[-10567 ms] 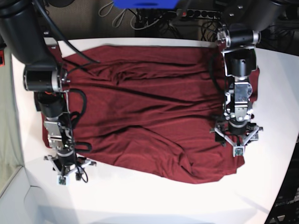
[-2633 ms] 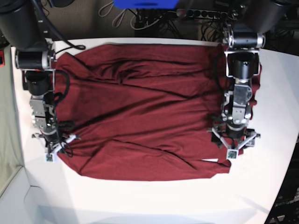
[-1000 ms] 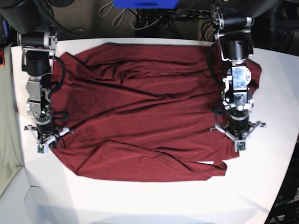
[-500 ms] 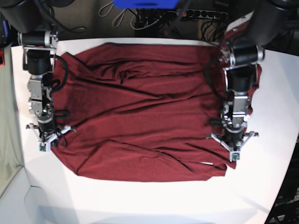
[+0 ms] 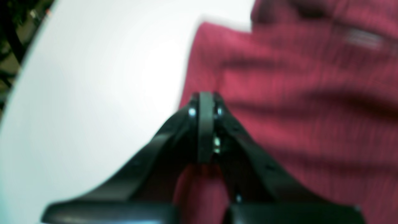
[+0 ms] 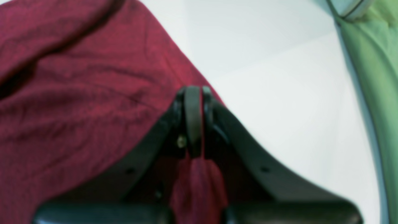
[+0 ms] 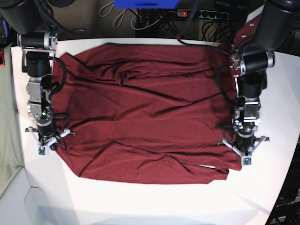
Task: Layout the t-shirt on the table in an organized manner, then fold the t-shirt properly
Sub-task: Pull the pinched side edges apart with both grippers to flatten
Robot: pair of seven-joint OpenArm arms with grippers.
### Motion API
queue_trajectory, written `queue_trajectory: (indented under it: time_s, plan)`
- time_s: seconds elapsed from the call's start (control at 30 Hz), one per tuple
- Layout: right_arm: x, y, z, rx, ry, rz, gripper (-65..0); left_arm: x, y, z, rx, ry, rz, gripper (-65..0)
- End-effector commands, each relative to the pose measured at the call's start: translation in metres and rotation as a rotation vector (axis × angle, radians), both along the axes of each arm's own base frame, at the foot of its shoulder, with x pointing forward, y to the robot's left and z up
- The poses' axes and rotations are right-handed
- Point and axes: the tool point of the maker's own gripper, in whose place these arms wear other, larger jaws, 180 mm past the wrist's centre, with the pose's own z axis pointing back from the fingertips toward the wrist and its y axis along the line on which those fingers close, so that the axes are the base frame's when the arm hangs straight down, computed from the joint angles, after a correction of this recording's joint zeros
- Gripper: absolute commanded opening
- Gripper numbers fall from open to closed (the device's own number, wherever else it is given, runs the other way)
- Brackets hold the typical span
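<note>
A: Base view, quick pass. Where's the t-shirt?

B: Spread over the middle of the white counter, maroon, wrinkled, long creases running from 10 toward 4 o'clock. Far edge sits near the counter's 12 o'clock rim, near edge is uneven with a small fold at about 5 o'clock.

A: Left pincer?

B: At 3 o'clock in that view, pointing down at the shirt's side edge. Left wrist view shows the left pincer clenched, jaws pressed together, a bit of maroon cloth pinched below the tips. Shirt fills the 3 o'clock half there, bare counter the 9 o'clock half. Blurry frame.

A: Right pincer?

B: At 9 o'clock in base, on the opposite side edge of the shirt. Right wrist view: right pincer clenched too, a tuft of red fabric bunched between the jaws. Shirt lies toward 9 o'clock, counter toward 3, a green surface at the far 3 o'clock border.

A: Anything else?

B: Cables and a power strip beyond the 12 o'clock edge, blue object at top. Both arms stand well apart, one per side of the shirt.
</note>
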Motion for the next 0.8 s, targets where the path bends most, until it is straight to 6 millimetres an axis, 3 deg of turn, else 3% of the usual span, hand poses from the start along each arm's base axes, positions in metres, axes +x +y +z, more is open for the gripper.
queue_trajectory:
  time_s: [0.0,0.17,0.27,0.47,0.63,0.77]
  plan:
    - [0.016,-0.006,0.027,-0.013,-0.078,0.0,-65.0,0.022,0.007,0.041,0.029,-0.109,0.003,-64.8]
    - [0.016,-0.003,0.029,-0.01,-0.084,0.003,-65.0,0.035,0.008,0.076,0.049,-0.184,0.007,-64.8]
    - [0.01,-0.001,0.025,-0.012,-0.053,0.007,-65.0,0.036,0.001,0.079,0.03,-0.143,0.02,-64.8]
    - [0.007,0.013,0.02,0.004,0.006,0.02,-65.0,0.005,-0.013,0.046,0.002,0.0,0.039,-64.8]
    - [0.001,0.012,0.004,0.015,0.046,0.012,-65.0,-0.028,-0.013,0.016,-0.001,0.104,0.057,-64.8]
    - [-0.002,0.009,-0.007,0.022,0.076,0.001,-65.0,-0.038,-0.011,-0.001,-0.002,0.144,0.059,-64.8]
